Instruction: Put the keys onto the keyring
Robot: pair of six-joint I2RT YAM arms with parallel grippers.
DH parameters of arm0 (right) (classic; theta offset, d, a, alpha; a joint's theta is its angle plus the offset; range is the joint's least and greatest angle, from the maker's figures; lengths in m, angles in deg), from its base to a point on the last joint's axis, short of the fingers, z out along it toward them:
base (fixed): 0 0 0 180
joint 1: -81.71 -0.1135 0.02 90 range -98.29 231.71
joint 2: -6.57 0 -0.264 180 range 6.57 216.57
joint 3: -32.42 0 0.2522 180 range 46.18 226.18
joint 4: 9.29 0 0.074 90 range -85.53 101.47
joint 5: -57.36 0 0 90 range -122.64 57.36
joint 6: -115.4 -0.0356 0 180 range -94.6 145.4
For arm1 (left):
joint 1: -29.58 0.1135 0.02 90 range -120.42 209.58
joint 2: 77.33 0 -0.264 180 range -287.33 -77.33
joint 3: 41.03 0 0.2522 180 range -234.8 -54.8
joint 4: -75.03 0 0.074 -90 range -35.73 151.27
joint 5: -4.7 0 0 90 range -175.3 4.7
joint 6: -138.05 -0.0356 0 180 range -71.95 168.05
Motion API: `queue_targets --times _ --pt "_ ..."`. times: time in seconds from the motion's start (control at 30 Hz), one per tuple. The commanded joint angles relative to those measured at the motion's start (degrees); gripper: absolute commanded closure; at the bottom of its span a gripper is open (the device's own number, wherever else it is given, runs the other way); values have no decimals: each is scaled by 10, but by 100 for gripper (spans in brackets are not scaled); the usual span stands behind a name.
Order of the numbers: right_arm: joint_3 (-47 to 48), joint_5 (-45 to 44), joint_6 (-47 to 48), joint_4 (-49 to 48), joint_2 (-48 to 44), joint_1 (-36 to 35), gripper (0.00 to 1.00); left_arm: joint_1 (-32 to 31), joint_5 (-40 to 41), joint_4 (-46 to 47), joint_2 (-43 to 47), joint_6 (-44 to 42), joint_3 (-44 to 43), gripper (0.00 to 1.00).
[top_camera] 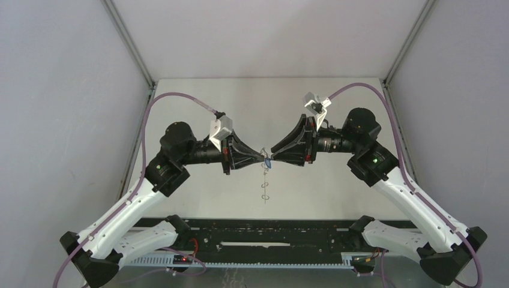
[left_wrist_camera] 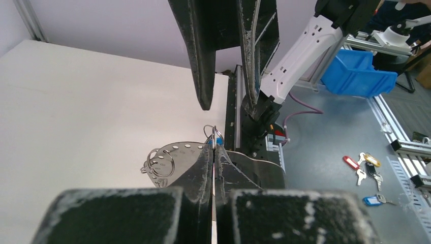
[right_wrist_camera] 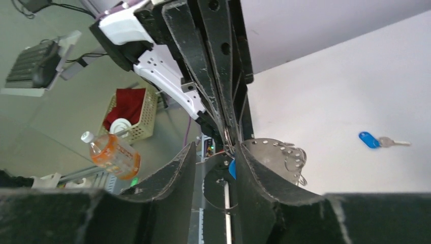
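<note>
The keyring (left_wrist_camera: 173,157) is a grey metal disc-like hoop with holes and wire loops along its rim. My left gripper (left_wrist_camera: 214,147) is shut on its edge and holds it in the air; in the top view it hangs edge-on (top_camera: 265,189) below the fingertips. A small blue key tag (right_wrist_camera: 232,169) sits at the keyring's top, between my right gripper's fingers. My right gripper (right_wrist_camera: 216,147) is open, tip to tip with my left gripper (top_camera: 262,157) above mid-table. A second key with a blue tag (right_wrist_camera: 367,140) lies flat on the table.
The white table (top_camera: 198,96) has grey walls left and right. Off the table, the left wrist view shows a blue bin (left_wrist_camera: 356,73) and a bunch of tagged keys (left_wrist_camera: 367,168). The right wrist view shows an orange bottle (right_wrist_camera: 112,152) and a basket (right_wrist_camera: 129,114).
</note>
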Motion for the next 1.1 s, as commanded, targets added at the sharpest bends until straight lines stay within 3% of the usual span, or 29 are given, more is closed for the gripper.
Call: queue_targets --times 0.0,0.23,0.57,1.07 --pt "-2 44 -65 -90 2 5 58 -2 -1 53 7 17 -25 100" --pt "-25 45 -77 -96 0 6 51 -2 -6 61 12 10 -27 100" --pt "-30 -41 8 -15 -14 -36 46 -2 15 61 12 14 -41 100" --pt "-30 -96 37 17 -15 -52 84 -2 16 62 11 25 -50 100"
